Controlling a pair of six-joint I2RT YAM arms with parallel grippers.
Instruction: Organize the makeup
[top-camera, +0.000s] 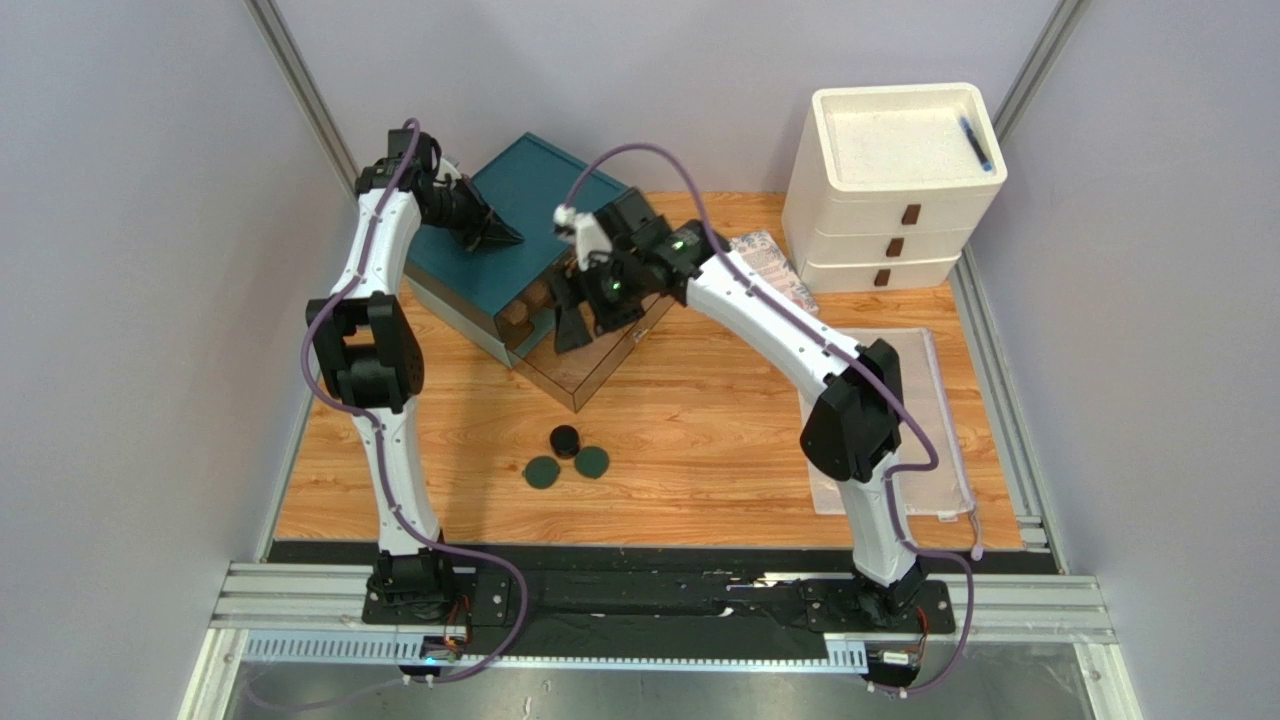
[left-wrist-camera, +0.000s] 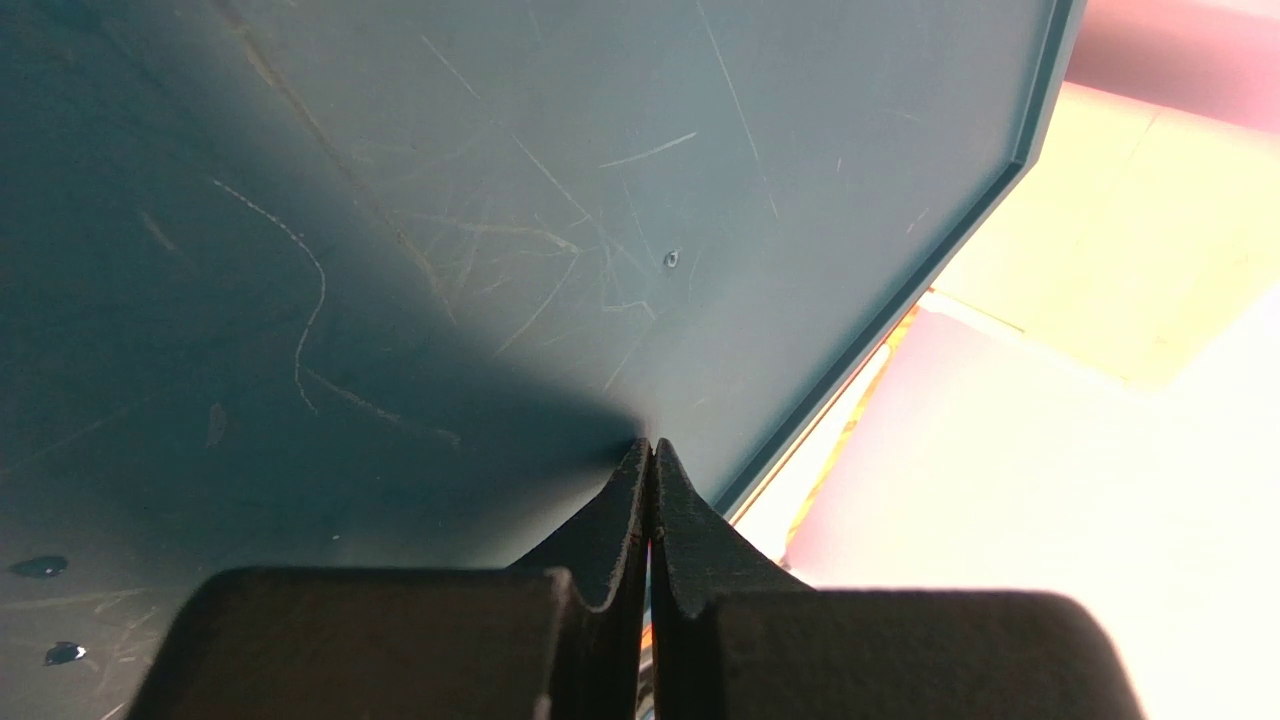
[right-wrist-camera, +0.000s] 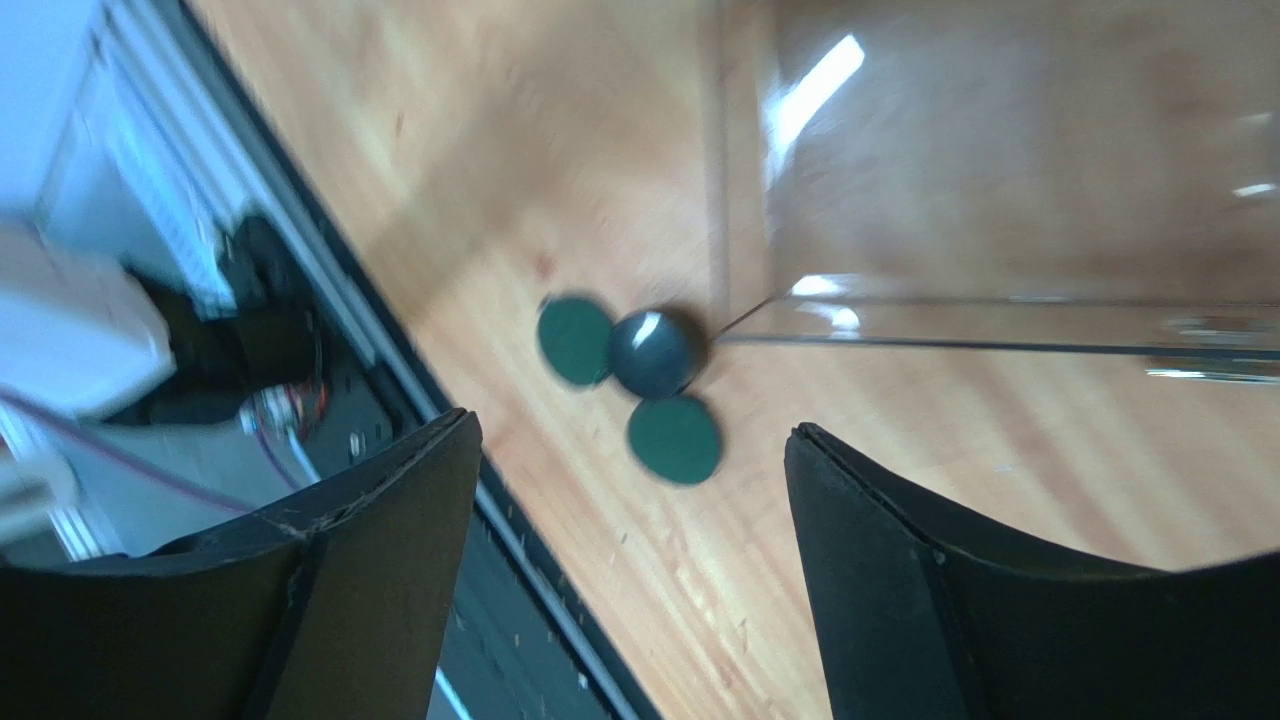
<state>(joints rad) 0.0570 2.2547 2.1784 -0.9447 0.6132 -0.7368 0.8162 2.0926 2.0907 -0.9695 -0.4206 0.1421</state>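
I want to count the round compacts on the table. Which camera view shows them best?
The top external view: the compacts lie sharp and uncovered on the table, two green and one black. The right wrist view shows them larger but blurred. The left wrist view shows none, only a teal surface.

Wooden table (top-camera: 706, 450), teal box (top-camera: 549, 180), three compacts (top-camera: 592, 461), white drawers (top-camera: 894, 188), pouch (top-camera: 947, 450)

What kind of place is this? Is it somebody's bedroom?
Probably a robot lab test booth, not a bedroom: the left arm and right arm are bolted to a metal rail, and plain grey walls box in the wooden table.
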